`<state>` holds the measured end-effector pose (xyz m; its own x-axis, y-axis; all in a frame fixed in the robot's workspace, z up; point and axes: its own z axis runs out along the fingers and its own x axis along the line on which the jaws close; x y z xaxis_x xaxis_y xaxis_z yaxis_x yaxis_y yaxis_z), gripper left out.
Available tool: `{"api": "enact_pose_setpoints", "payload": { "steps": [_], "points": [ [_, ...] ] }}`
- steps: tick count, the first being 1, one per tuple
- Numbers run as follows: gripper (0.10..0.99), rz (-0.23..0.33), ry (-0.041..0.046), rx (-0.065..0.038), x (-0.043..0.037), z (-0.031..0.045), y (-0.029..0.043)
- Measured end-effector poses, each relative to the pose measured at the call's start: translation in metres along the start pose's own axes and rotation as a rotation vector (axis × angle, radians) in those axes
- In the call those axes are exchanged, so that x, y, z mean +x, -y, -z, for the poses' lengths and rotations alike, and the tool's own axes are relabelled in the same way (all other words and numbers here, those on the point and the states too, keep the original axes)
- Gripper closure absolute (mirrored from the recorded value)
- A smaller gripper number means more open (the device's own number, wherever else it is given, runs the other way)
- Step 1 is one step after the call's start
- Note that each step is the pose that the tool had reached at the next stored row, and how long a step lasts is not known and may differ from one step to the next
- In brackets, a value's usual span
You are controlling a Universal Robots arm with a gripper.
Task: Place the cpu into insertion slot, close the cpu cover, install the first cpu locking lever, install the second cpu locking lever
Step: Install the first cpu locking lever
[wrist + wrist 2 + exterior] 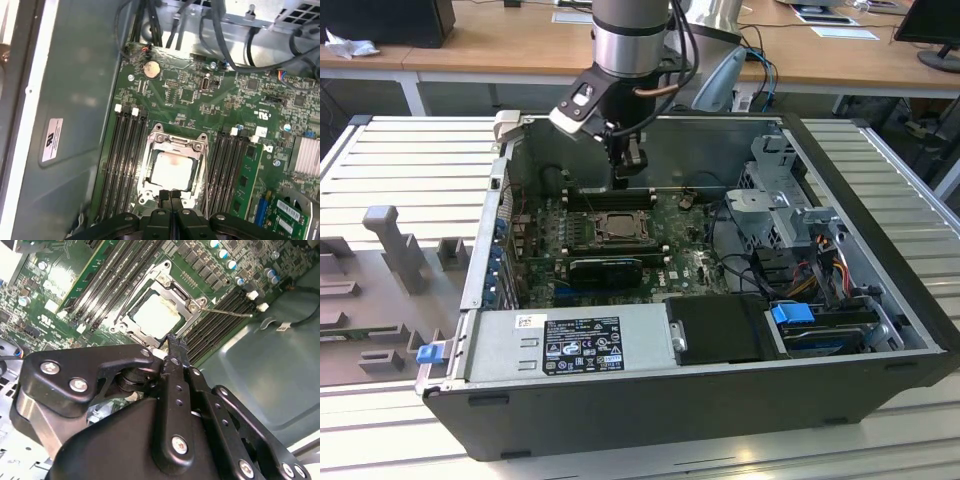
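Silvery-beige cpu seated beneath lowered cpu cover.

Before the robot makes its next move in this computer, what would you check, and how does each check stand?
1. cpu seated flat in the insertion slot: ok.
2. cpu cover down around the chip: ok.
3. Jaws empty: ok, shut on nothing, by the socket's edge.
4. Both locking levers latched: cannot tell; one thin lever angles out over the memory slots.
5. Cables away from the socket: ok.
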<state>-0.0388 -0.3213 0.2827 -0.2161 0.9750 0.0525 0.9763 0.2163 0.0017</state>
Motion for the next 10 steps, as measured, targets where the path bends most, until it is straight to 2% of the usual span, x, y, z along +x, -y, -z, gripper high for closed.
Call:
{"api": "enact_pose_setpoints", "payload": {
  "steps": [6, 10],
  "points": [
    [0.98, 0.072, -0.0001, 0.004, 0.0, 0.0, 0.0],
    [0.98, 0.153, -0.0003, 0.008, 0.0, 0.0, 0.0]
  ]
}}
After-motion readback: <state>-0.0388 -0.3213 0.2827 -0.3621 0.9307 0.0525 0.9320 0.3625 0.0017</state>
